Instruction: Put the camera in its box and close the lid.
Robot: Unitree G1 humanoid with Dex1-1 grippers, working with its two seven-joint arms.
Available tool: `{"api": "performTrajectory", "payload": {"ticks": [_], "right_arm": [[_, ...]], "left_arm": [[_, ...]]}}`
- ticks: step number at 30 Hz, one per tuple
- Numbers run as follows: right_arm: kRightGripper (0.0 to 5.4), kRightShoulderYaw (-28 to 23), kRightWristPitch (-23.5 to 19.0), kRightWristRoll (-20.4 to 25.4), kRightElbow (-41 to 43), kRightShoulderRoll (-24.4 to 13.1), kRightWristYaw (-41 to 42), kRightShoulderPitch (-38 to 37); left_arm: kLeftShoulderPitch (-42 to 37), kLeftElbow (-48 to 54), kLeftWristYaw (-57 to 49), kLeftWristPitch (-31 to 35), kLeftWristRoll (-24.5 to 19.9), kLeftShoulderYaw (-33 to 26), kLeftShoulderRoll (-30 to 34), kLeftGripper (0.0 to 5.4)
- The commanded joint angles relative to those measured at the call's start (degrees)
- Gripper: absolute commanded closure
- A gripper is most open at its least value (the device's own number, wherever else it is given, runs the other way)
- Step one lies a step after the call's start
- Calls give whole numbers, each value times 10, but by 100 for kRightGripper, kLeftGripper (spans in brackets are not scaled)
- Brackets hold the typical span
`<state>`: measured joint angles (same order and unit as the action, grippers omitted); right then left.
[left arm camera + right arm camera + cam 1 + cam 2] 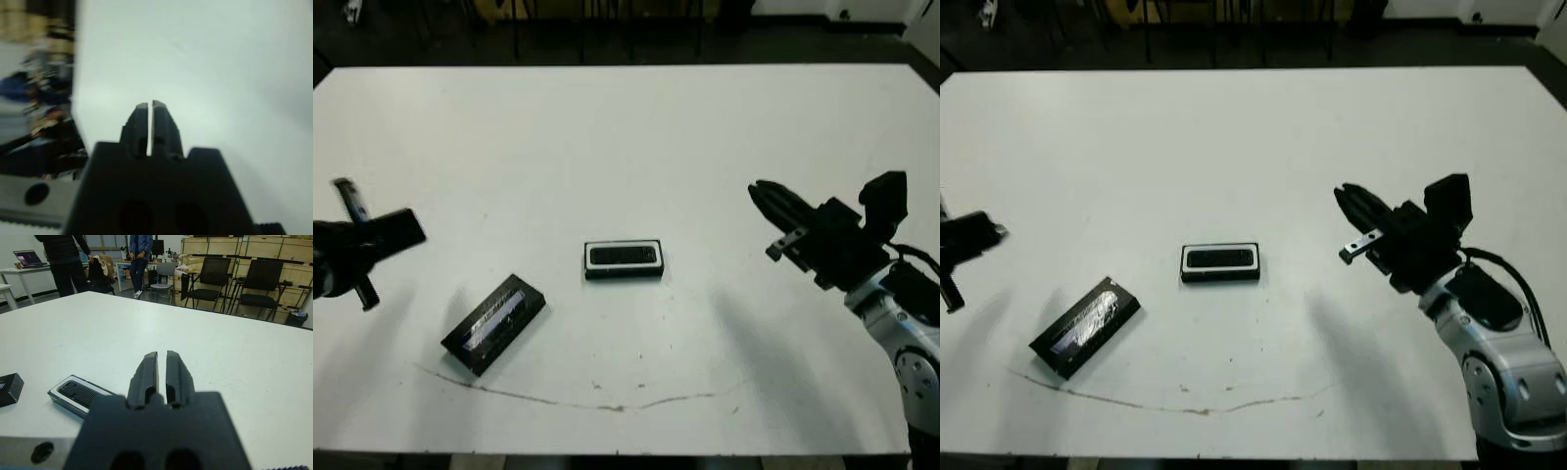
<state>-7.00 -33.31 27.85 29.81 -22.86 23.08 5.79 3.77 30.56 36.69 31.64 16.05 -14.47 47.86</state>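
White, faintly scuffed table (626, 127) edged by dark floor holds a white-lined black box (624, 259) cradling the slim black camera (624, 256), glossy lid (494, 323) at eight o'clock; both grippers' jaws together.

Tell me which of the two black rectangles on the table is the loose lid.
The lid is the angled slab with the glossy top, toward the robot's left. The other, square-on at centre, is the box, white-rimmed, with the camera inside.

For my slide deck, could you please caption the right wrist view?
Shut right end effector above white table; slim black camera lies in its white-lined box.
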Motion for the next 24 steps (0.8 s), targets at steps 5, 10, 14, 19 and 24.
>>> {"api": "performTrajectory", "payload": {"ticks": [5,10,14,19,24], "right_arm": [[539,3,-14,1,-3,-2,-7,-7],[540,0,-19,7,-4,-2,-12,-5],[540,0,-8,6,-7,-4,-6,-5],[540,-1,-8,3,-9,-8,-5,-4],[540,-4,-6,8,-11,-6,-1,-4]], "left_arm": [[20,147,-55,67,-150,-106,-163,540],[57,262,-104,135,-208,-81,-241,520],[102,294,-113,138,-245,-45,-246,463],[137,294,-111,132,-289,-29,-194,374],[174,294,-133,123,-325,-17,-161,283]]}}
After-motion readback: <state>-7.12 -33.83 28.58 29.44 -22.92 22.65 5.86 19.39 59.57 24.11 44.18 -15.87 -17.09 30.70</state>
